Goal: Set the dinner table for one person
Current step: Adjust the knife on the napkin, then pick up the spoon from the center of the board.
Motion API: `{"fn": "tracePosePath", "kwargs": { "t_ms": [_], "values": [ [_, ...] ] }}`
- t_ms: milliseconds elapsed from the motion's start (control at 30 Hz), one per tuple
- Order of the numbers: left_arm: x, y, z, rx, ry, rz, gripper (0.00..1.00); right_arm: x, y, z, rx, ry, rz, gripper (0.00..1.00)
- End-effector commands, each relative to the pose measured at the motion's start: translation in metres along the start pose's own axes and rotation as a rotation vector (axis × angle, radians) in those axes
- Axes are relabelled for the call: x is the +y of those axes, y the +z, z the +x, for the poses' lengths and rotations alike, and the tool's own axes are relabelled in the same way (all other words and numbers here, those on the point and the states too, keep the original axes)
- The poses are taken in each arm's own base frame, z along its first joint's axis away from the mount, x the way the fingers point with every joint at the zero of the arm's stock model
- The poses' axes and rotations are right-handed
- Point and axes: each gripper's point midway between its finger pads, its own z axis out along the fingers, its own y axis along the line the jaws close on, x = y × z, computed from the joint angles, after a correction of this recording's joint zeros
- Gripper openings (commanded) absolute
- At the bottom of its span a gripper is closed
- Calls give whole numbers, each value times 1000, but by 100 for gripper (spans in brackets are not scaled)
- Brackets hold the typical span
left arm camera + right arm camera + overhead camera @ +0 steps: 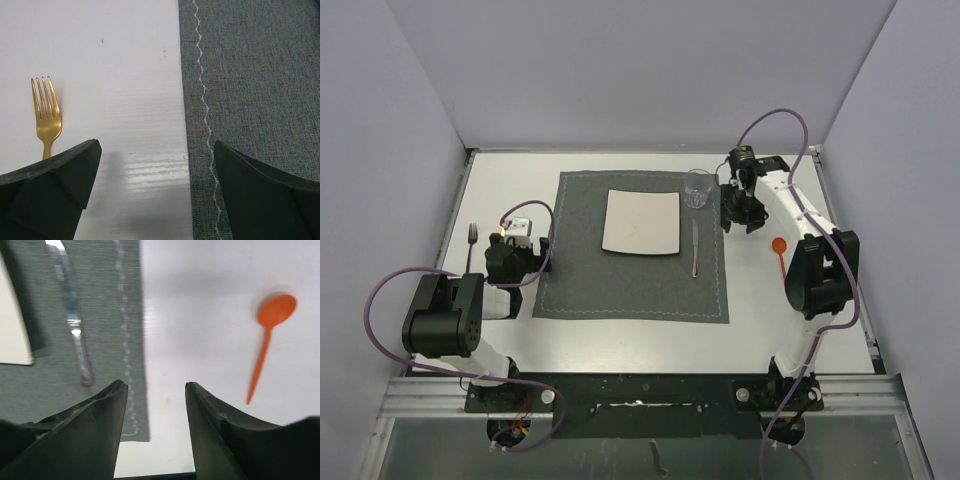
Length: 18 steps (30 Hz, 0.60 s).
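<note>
L gripper spread wide, empty, straddling the placemat edge on the dinner table (table spans the whole workspace). Fork sits just to its left. R gripper part-open, empty, spoon well apart. Risk: closing here snags the cloth and drags plate + glass; flat fork prob slips.

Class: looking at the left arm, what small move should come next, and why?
Probably shift the open left gripper leftward over the fork. The gripper holds nothing, and the fork lies on the bare dinner table, off the placemat.
</note>
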Motion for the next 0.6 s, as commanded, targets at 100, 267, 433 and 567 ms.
{"fn": "tracePosePath", "kwargs": {
  "t_ms": [100,267,433,567],
  "values": [
    [3,7,-17,-51,-10,-9,98,-68,-9,-4,-7,-100,34,52],
    [3,7,-17,-53,-10,-10,98,-90,-11,-11,-54,-32,-101,54],
    [3,7,-17,-52,-10,-10,98,-108,4,-6,13,-32,-97,54],
    [3,8,-17,-52,-10,-10,98,-111,10,-1,60,-47,-91,53]
  ]
}}
